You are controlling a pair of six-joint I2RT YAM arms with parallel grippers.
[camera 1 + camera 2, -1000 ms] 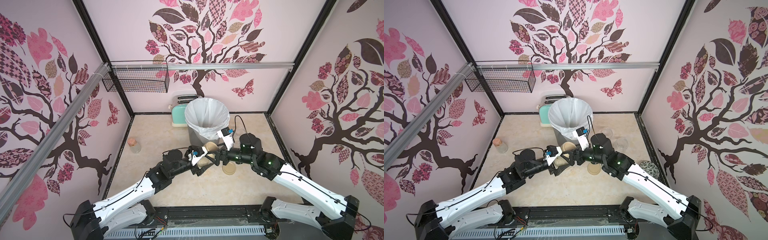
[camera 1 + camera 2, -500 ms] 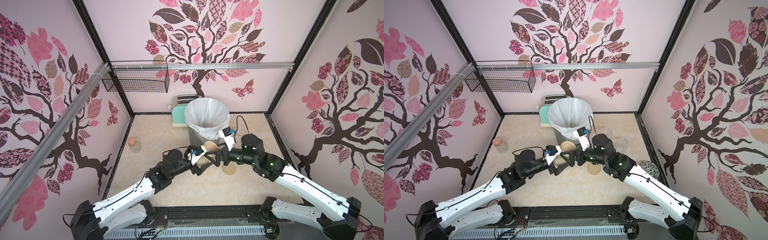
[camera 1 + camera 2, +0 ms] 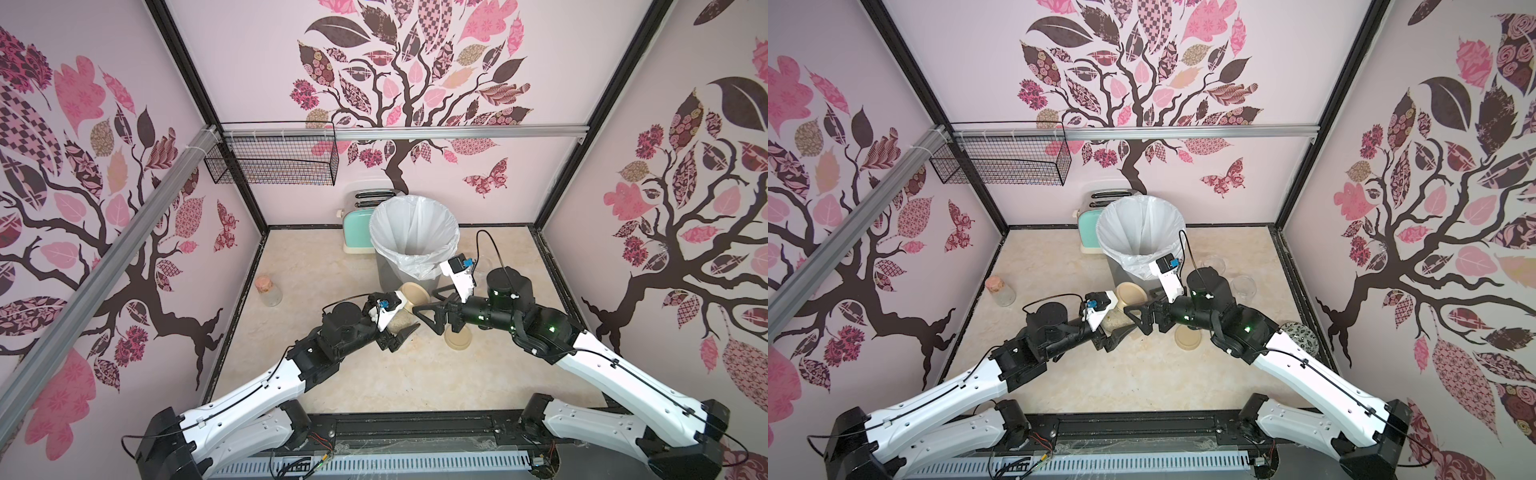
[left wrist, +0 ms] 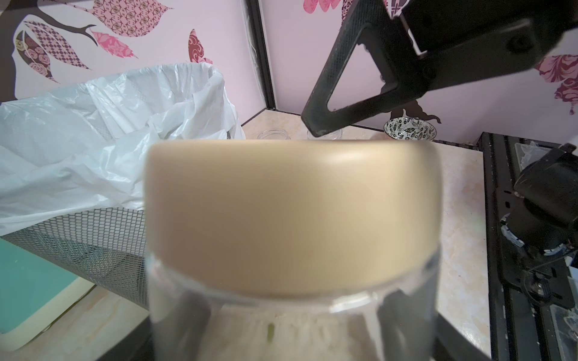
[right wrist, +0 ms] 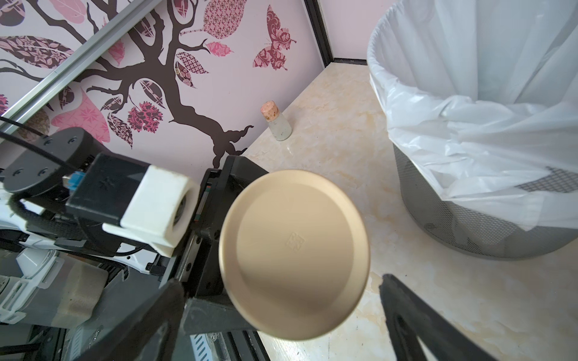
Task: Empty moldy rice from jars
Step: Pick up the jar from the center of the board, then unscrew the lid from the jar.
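Observation:
My left gripper (image 3: 395, 329) (image 3: 1116, 329) (image 4: 291, 343) is shut on a clear glass jar (image 4: 291, 318) just in front of the bin. The jar is tilted, and its beige lid (image 3: 413, 293) (image 3: 1130, 294) (image 4: 291, 212) (image 5: 294, 253) is on. Cream moldy rice (image 3: 401, 322) (image 3: 1117, 320) (image 4: 281, 337) shows through the glass. My right gripper (image 3: 426, 305) (image 3: 1140, 305) (image 5: 281, 290) faces the lid and is open. Its fingers (image 5: 416, 322) stand wide on either side of the lid without touching it. Two more jars (image 3: 1212, 264) (image 3: 1243, 286), lidless and empty-looking, stand behind my right arm.
A mesh bin with a white liner (image 3: 415, 237) (image 3: 1140, 232) (image 4: 93, 109) (image 5: 484, 125) stands just behind the jar, a mint toaster (image 3: 357, 228) beside it. A loose beige lid (image 3: 457, 338) (image 3: 1187, 337) lies under my right wrist. A corked bottle (image 3: 268, 291) (image 5: 276, 122) stands left, a patterned bowl (image 3: 1300, 334) (image 4: 409, 129) right.
My right gripper has opened wider off the lid and drawn back slightly to the right. The left gripper has moved the jar slightly to the left.

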